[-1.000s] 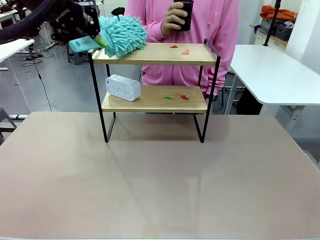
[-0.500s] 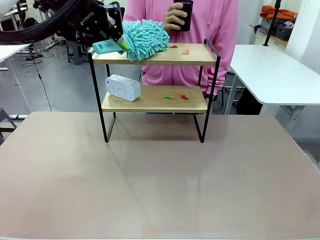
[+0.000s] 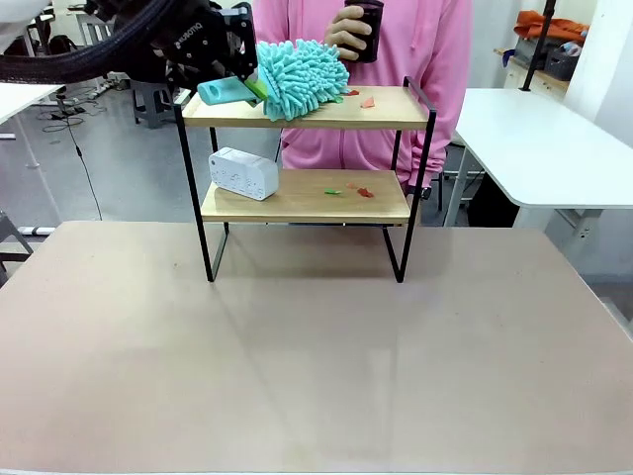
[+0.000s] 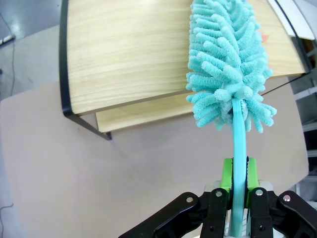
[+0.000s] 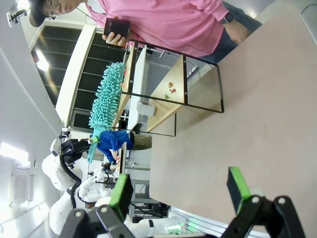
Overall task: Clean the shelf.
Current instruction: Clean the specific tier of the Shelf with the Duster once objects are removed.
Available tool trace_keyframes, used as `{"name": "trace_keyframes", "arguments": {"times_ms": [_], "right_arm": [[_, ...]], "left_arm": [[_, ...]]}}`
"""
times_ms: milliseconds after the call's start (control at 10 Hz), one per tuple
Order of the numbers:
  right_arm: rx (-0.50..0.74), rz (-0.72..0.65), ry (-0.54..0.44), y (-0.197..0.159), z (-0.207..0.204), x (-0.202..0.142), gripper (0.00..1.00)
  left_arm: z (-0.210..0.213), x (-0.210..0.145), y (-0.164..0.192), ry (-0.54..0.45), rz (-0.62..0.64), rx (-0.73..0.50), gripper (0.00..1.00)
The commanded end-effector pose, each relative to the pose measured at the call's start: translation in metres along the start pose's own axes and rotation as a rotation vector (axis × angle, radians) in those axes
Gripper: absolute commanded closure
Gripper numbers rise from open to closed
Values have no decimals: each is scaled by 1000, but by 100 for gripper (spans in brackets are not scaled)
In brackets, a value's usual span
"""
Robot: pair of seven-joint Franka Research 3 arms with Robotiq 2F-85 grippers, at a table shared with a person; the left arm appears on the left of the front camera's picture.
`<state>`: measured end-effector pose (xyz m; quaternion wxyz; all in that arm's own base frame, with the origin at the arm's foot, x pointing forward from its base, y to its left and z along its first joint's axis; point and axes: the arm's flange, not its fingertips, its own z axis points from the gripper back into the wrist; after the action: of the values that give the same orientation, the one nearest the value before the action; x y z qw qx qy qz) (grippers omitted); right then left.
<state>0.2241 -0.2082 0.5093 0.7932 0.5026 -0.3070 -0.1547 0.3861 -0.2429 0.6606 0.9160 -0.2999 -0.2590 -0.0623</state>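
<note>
The left fingers (image 4: 227, 174) squeeze the duster (image 3: 297, 64) on top of the shelf (image 3: 396, 111); the right fingers (image 5: 120, 192) are open. Pushing too hard could tip the shelf over.

Teal duster (image 3: 302, 74), shelf (image 3: 386, 111) w/ light-wood boards & blk frame — white box (image 3: 243, 173), pink top (image 3: 425, 49).

A robotics lab, judging by white worktables (image 3: 534, 139), a bare grey floor (image 3: 129, 168) and loose trailing cables (image 3: 59, 114)
</note>
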Motion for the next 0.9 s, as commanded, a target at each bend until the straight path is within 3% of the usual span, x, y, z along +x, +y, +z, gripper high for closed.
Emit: {"name": "trace_keyframes", "arguments": {"times_ms": [0, 200, 500, 800], "right_arm": [[20, 25, -12, 2, -2, 2, 0], [20, 25, -12, 2, -2, 2, 0], [20, 25, -12, 2, -2, 2, 0], [20, 25, -12, 2, -2, 2, 0]], "left_arm": [[-2, 5, 5, 52, -43, -78, 88], [-10, 6, 6, 82, -105, -86, 88], [-5, 8, 5, 90, -208, -205, 88], [-2, 0, 12, 205, -377, -246, 88]]}}
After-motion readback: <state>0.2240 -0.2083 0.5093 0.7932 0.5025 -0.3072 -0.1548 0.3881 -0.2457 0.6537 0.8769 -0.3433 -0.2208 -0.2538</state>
